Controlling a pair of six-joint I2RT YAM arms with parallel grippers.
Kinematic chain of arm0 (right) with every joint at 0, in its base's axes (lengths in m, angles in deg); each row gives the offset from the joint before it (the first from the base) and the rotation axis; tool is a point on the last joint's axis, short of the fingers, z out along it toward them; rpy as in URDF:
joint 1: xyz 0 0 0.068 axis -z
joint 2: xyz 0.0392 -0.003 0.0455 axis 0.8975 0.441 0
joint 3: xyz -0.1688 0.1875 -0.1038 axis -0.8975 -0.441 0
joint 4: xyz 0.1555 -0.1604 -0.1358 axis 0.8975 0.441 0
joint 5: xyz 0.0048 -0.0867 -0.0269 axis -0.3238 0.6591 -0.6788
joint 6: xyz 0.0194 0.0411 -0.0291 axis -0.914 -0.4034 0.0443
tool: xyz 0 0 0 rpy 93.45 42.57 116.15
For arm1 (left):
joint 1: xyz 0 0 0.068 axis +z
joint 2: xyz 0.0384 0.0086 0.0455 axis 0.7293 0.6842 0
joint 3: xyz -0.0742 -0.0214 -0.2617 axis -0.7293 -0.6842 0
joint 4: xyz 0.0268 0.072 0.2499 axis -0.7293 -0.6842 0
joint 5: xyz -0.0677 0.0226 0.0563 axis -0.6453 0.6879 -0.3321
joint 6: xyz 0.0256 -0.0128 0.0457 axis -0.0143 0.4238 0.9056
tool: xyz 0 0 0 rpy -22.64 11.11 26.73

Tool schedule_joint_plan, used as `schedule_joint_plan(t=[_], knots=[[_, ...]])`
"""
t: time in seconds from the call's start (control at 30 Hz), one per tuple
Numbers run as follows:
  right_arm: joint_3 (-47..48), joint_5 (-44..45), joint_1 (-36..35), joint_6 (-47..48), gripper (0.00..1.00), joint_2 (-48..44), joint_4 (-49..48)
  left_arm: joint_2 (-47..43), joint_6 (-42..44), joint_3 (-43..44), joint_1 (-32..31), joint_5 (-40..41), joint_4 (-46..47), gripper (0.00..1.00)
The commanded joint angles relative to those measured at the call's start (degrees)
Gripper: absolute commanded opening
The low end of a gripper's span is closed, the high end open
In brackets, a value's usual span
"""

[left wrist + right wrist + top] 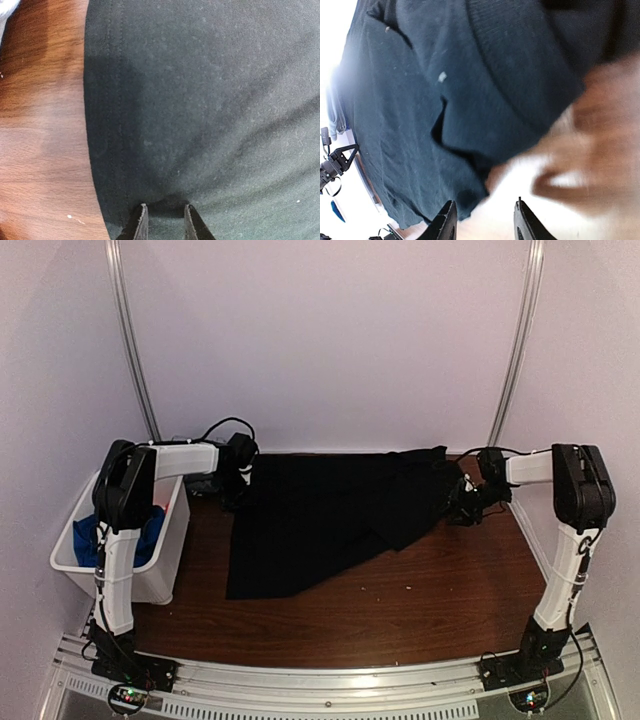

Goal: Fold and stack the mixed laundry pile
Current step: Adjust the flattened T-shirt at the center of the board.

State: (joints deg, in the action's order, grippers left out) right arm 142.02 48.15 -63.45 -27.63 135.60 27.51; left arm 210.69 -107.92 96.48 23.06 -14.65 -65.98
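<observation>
A large black cloth (pixel 330 520) lies spread over the far half of the brown table, its front left corner hanging toward the near side. My left gripper (pixel 238 478) sits on its far left corner. In the left wrist view the left gripper (pixel 165 206) presses into the black cloth (pixel 200 100) with a dark ruck of fabric pinched between the tips. My right gripper (pixel 463 502) is at the cloth's right edge. In the blurred right wrist view the right gripper (pixel 486 202) stands open over bare table, with the black cloth's (pixel 420 100) hem by the left finger.
A white bin (pixel 165 540) stands at the table's left edge beside the left arm, with bright blue fabric (pixel 88 535) inside. Two metal uprights and the back wall close the far side. Bare wood (pixel 400 620) lies between the cloth and the arm bases.
</observation>
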Motion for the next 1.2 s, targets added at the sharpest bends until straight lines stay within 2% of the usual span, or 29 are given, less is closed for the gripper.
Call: schedule_joint_plan(t=[0.0, 0.13, 0.3, 0.53, 0.63, 0.87, 1.03, 1.17], knots=[[3.72, -2.29, 0.17, -0.09, 0.38, 3.72, -2.27, 1.57, 0.91, -0.34, 0.13, 0.54, -4.63, 0.27], [6.27, -2.26, 0.18, 0.1, 0.31, 4.92, -1.14, 1.66, 1.08, -0.33, 0.21, 0.61, -4.66, 0.27], [7.09, -2.1, 0.18, 0.06, 0.18, 4.79, -0.41, 1.9, 0.95, -0.33, 0.55, 0.48, -4.65, 0.27], [6.76, -1.07, 0.19, 0.25, 0.14, 2.4, 2.07, 2.2, 0.95, -0.09, 1.34, 0.39, -4.67, 0.27], [6.74, -0.07, 0.17, 0.81, 0.07, 1.91, 3.76, 2.21, 0.95, 0.0, 1.68, 0.39, -4.66, 0.27], [4.85, 2.12, 0.15, 1.7, 0.0, -1.79, 6.7, 2.37, 0.87, 0.01, 2.06, 0.53, -4.85, 0.23], [2.04, 4.49, 0.27, 2.84, 0.0, -6.04, 9.6, 2.92, 0.54, 0.14, 2.19, 0.9, -5.13, 0.18], [-1.75, 5.32, 0.7, 3.24, 0.11, -8.79, 9.82, 3.64, 0.43, 0.35, 2.32, 0.75, -5.55, 0.17]])
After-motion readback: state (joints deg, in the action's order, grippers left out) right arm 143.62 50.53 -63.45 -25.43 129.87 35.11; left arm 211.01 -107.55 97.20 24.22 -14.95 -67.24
